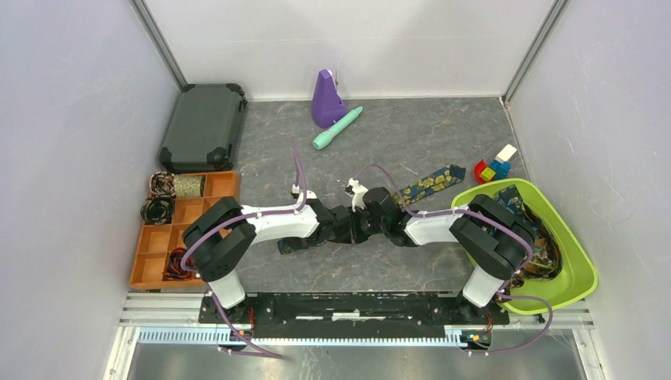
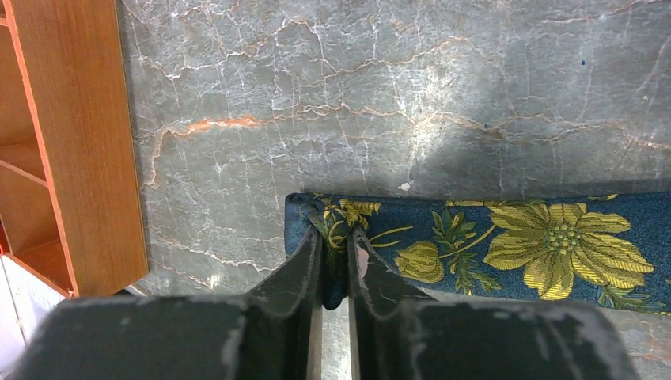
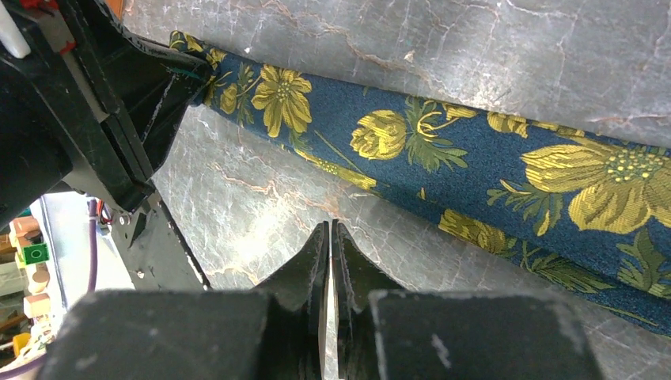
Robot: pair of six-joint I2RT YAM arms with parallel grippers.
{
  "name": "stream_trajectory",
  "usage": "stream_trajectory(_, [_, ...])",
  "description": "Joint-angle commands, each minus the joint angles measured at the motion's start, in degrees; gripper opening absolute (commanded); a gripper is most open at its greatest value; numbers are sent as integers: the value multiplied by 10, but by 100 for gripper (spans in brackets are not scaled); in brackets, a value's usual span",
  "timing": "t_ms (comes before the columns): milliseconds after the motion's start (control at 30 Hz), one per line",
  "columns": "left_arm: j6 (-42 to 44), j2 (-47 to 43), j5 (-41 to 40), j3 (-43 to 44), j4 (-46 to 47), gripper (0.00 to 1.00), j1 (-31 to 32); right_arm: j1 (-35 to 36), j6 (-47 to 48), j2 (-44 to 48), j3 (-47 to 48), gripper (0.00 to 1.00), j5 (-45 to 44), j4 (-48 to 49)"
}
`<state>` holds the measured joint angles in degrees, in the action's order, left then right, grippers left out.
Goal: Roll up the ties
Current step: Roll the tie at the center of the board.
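Two hands meet mid-surface. The left hand (image 2: pixel 336 237) pinches the folded end of a navy, yellow-flowered tie (image 2: pixel 514 245), which lies flat on the surface (image 2: pixel 356 95) and runs off rightward. The right hand (image 3: pixel 331 231), fingers pressed together and empty, hovers just beside the strip. An orange tray (image 2: pixel 79 142) stands to the left.

Top external: high, from the near edge, looking down on the whole table (image 1: pixel 396 142). Both wrist views: close, facing down, sharing one end of the tie (image 2: pixel 514 237), probably mid-table in the top view.
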<state>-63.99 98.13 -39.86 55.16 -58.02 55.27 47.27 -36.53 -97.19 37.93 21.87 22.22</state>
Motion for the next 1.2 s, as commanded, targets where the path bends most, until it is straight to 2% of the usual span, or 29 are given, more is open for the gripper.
stream_trajectory(0, [-47, 20, 42, 4, 76, 22, 2, -2, 10, 24, -7, 8, 1, 27])
stream_trajectory(67, [-45, 15, 44, 1, 81, 28, 2, -2, 9, 25, -8, 8, 1, 27])
stream_trajectory(233, [-44, -1, 42, -3, 81, 30, 2, -2, 9, 26, -7, 9, 0, 27])
stream_trajectory(467, [-39, -30, 46, -6, 81, 40, 3, -2, 5, 28, -5, 9, -1, 28])
stream_trajectory(967, [-29, -100, 49, -18, 81, 43, 4, -2, -1, 9, 23, 8, -8, 19])
stream_trajectory(1167, [-14, -135, 61, -45, 122, 43, 5, -1, -1, 5, 32, 8, -8, 15])
